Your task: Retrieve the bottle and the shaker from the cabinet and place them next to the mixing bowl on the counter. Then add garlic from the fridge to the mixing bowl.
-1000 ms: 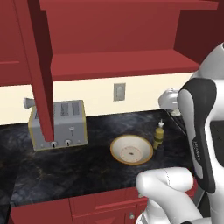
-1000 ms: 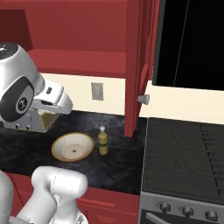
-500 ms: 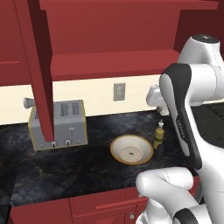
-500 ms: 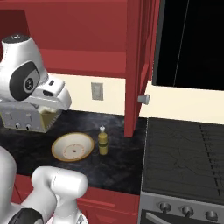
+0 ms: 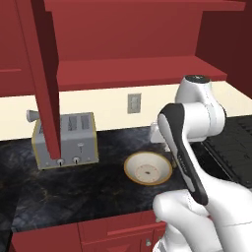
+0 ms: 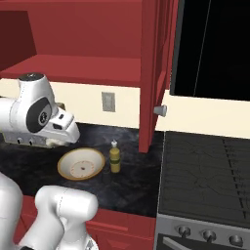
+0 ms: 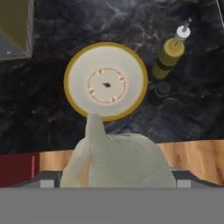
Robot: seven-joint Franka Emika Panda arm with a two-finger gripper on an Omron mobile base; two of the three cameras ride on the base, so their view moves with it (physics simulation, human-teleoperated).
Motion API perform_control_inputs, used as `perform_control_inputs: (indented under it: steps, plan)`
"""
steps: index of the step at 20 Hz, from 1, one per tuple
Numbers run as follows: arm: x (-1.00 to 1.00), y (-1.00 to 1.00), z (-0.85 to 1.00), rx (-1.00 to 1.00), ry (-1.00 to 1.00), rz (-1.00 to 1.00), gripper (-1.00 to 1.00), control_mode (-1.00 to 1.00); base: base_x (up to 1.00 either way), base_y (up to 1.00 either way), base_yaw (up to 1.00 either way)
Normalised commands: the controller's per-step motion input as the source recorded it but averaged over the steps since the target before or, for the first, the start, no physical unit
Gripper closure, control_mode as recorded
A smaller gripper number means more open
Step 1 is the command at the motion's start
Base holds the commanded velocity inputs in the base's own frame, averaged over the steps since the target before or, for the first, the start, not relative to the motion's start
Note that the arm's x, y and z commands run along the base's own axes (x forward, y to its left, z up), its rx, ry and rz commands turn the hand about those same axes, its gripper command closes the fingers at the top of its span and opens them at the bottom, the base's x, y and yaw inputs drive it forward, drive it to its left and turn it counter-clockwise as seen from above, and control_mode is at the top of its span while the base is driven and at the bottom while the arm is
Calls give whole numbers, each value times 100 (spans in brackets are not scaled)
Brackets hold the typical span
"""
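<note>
Seen from above in the hand view, the mixing bowl (image 7: pixel 72 70) with its golden rim lies on the black counter (image 7: pixel 39 113). The olive-yellow bottle (image 7: pixel 169 54) and the black shaker (image 7: pixel 162 89) stand just beside it. A whitish lumpy garlic (image 7: pixel 116 159) fills the foreground, with my gripper (image 7: pixel 116 177) shut on it and its fingertips hidden behind the bulb. The hand (image 6: pixel 66 128) hovers above the bowl (image 6: pixel 63 163), left of the bottle (image 6: pixel 114 157). My forearm hides the bottle in the left base view, beside the bowl (image 5: pixel 129 167). The fridge is out of view.
The red cabinet's door (image 5: pixel 44 74) hangs open over a silver toaster (image 5: pixel 66 140) at the left; its shelf (image 5: pixel 133 69) runs above. The other door (image 6: pixel 154 73) stands open beside a black stove (image 6: pixel 205 171). A wall outlet (image 5: pixel 134 103) sits behind the bowl.
The arm has swung from the right in over the bowl, its elbow rising and then folding down. It now covers the bottle in the left base view. Bowl, bottle and toaster have stayed put.
</note>
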Motion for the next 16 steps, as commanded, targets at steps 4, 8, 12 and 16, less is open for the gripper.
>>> perform_control_inputs:
  steps: [4,8,12,16]
  plan:
    - [49,4,-79,-1,15,-1,100,-100,0,0,0]
    - [64,0,-33,-5,14,-15,100,-100,0,0,0]
    - [63,0,-28,-2,0,-7,100,-100,0,0,0]
    - [69,0,-56,0,1,-7,100,-100,0,0,0]
